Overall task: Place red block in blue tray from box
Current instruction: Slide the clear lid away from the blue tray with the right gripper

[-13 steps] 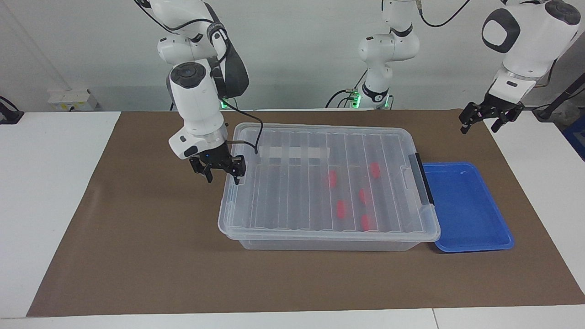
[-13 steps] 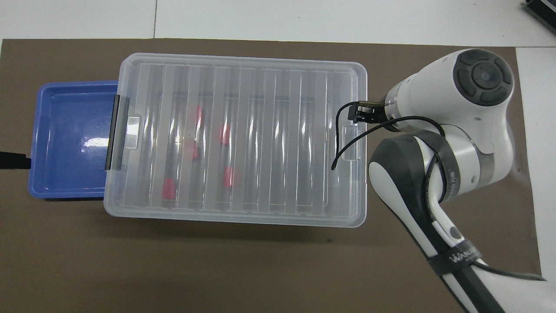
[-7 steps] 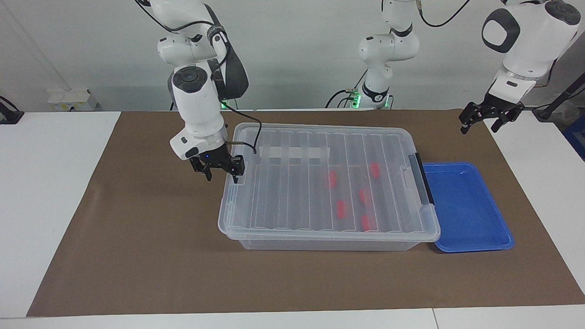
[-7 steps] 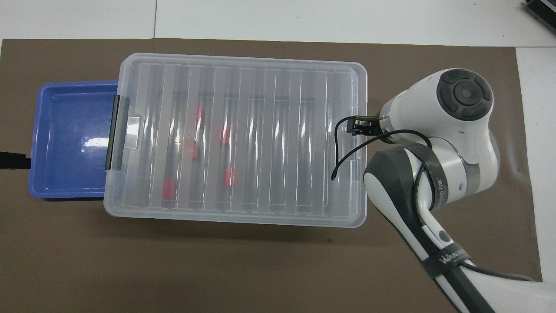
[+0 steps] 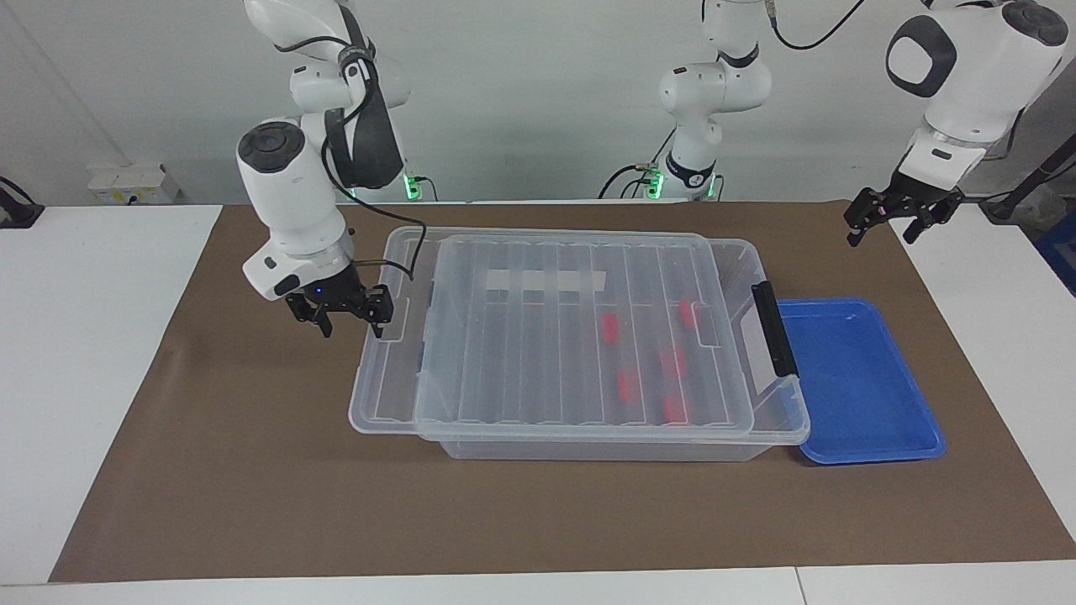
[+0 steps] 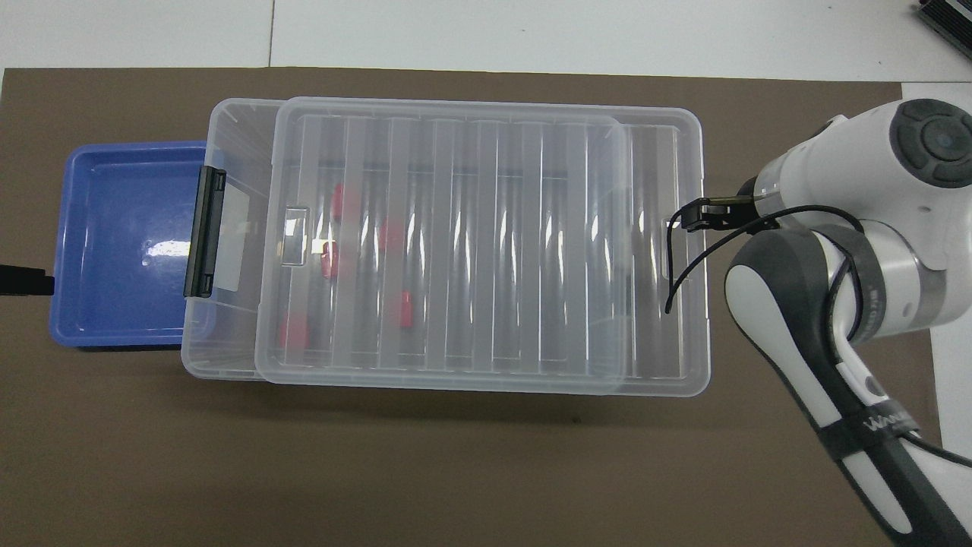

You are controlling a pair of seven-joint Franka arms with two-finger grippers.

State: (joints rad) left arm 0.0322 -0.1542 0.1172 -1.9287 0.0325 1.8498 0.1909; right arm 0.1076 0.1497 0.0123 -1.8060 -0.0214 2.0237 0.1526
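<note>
The clear box [image 5: 588, 449] lies mid-table, with its black latch handle [image 5: 772, 328] next to the blue tray [image 5: 857, 378]. Its ribbed clear lid [image 5: 538, 336] lies shifted on top and overhangs the box toward the right arm's end. A narrow strip of the box by the latch is uncovered. Several red blocks [image 5: 626, 385] lie inside and show through the lid. The blue tray holds no block. My right gripper [image 5: 349, 318] is at the lid's overhanging end, fingers spread, one fingertip [image 5: 378, 323] against the lid's end tab. My left gripper [image 5: 893, 225] waits, open, in the air over the mat's corner.
A brown mat [image 5: 252, 470] covers the table, with white tabletop at both ends. In the overhead view the lid [image 6: 493, 243], the box's bare rim [image 6: 228, 152], the blue tray [image 6: 121, 243] and the red blocks [image 6: 402, 308] show. The right arm [image 6: 835, 251] is beside the lid's end.
My right gripper has moved toward the right arm's end of the table and dragged the lid with it. The lid now overhangs that end. The left arm has not moved.
</note>
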